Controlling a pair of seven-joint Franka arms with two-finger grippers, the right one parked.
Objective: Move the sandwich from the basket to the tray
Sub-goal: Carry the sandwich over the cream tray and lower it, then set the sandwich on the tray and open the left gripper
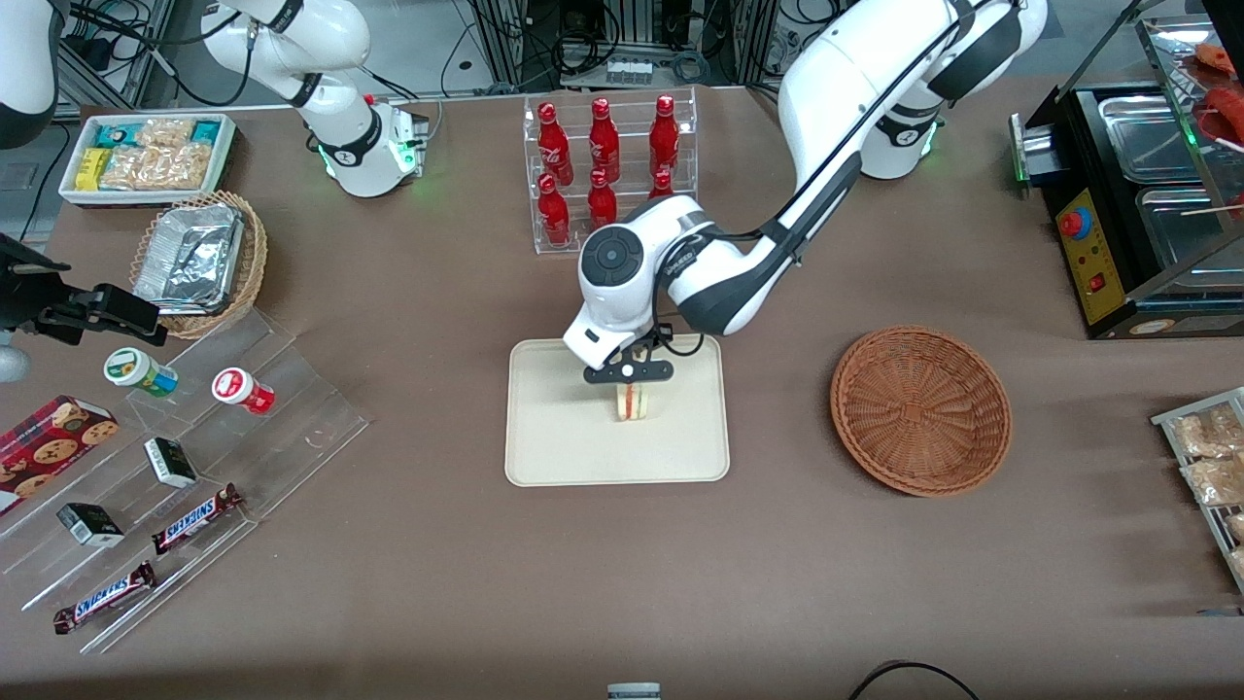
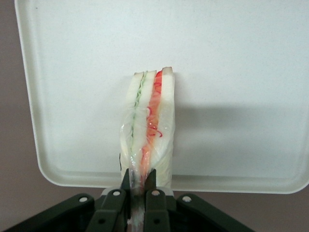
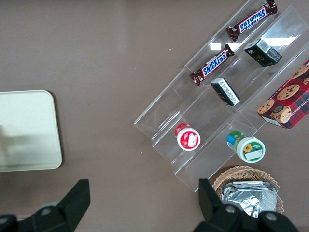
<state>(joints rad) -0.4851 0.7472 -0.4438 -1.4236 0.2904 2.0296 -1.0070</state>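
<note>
Tray (image 1: 554, 447): gripper (image 1: 630, 381) (closed) around sandwich (image 1: 633, 402).

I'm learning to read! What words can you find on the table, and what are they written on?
"SNICKERS": candy bar on the clear stepped rack.
"SNICKERS": second candy bar, on the same step.
Cookie box, small dark boxes, round tubs and red bottles: print too small to read.
The claw, over the tray, grips the sandwich: no words.

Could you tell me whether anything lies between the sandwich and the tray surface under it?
Nothing visible does. The gripper holds the sandwich upright over the tray, whose surface beneath is bare; the basket sits apart, empty.
</note>
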